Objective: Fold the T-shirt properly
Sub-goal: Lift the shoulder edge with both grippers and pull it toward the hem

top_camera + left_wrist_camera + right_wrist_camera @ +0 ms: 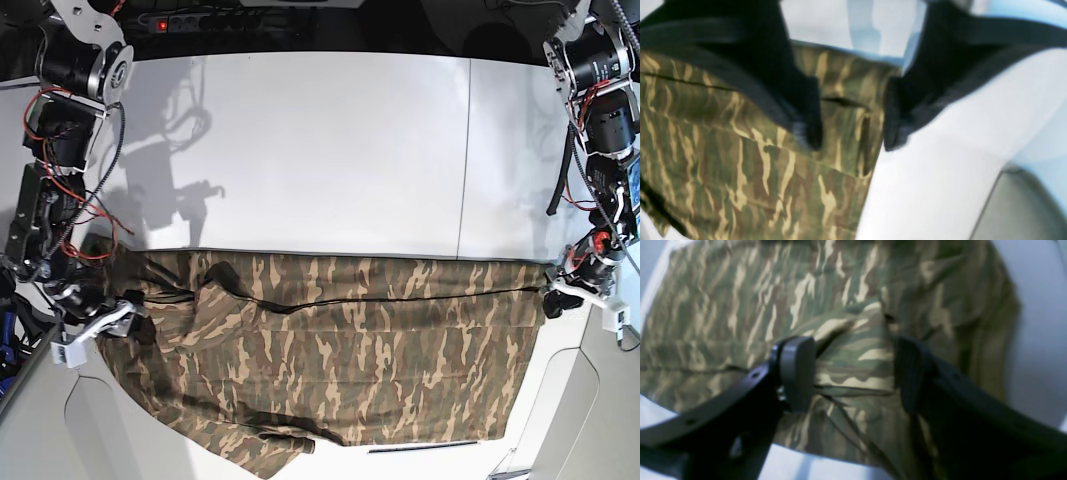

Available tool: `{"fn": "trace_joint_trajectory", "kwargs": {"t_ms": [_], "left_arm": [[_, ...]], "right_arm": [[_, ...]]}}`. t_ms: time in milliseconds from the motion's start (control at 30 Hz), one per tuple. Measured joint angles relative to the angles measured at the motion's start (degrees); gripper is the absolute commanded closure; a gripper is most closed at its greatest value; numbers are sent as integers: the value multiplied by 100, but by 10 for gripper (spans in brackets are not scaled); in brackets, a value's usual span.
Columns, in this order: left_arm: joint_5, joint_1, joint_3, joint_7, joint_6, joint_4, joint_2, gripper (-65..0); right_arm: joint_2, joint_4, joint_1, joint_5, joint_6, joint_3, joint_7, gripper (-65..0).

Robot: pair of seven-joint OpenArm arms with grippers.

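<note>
Shirt (340,350): lying spread across the near part of the table (320,150), folded over on itself, with a dark fold edge running across it from side to side; its near hem is lying flat on the table.
Shirt, sleeve end: bunching up in rumpled folds at the side where the right gripper is working, with one flap trailing toward the near edge.
Shirt, other end: lying flatter, its corner reaching the side where the left gripper is sitting.
Right gripper (853,373): hovering over the shirt's rumpled end; its jaws are standing apart with a ridge of cloth showing between them, and neither pad is pressing on the cloth as far as the wrist view shows.
Left gripper (851,133): sitting at the shirt's far corner edge; its jaws are parted, one fingertip over the camouflage cloth and the other over bare table, the shirt's edge running between them.
Table: showing white and bare beyond the shirt's far edge, a seam running front to back nearer the left arm's side.
Arms: standing at the two far corners beyond the shirt, wires looping along both.
</note>
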Motion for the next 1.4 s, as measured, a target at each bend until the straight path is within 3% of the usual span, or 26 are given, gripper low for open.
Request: {"fn": "trace_joint_trajectory", "kwargs": {"t_ms": [233,467,700,800,1067,1267,1333,1400], "left_arm": [[-186,79,-170,203,0,0,4,-375],[-299,302,-170,199,63,0,24,-376],[-114,400,-170,129,179,-2,234,-376],[15,461,-170,-195,490,-81,295,-376],[125,444,-195,-804,400,-420,516,-376],[195,409,-203,-927,404,-461,632,-376],[199,393,-203,-946,411,-466,643,-372],[219,374,-201,-940,422,-472,651,-323]], "right_arm": [[7,168,-409,52,-35,1237,-24,-377],[46,177,-986,214,-184,2011,46,-377],[103,146,-1281,337,-297,1996,315,-377],[109,-7,-1274,354,-297,1958,483,-377],[138,-992,-1106,396,-219,1443,1451,-377],[85,-1117,-973,426,-190,1215,1508,-377],[7,-1126,-905,404,-208,1189,1504,-349],[-72,-1128,-855,385,-210,1147,1423,-261]]}}
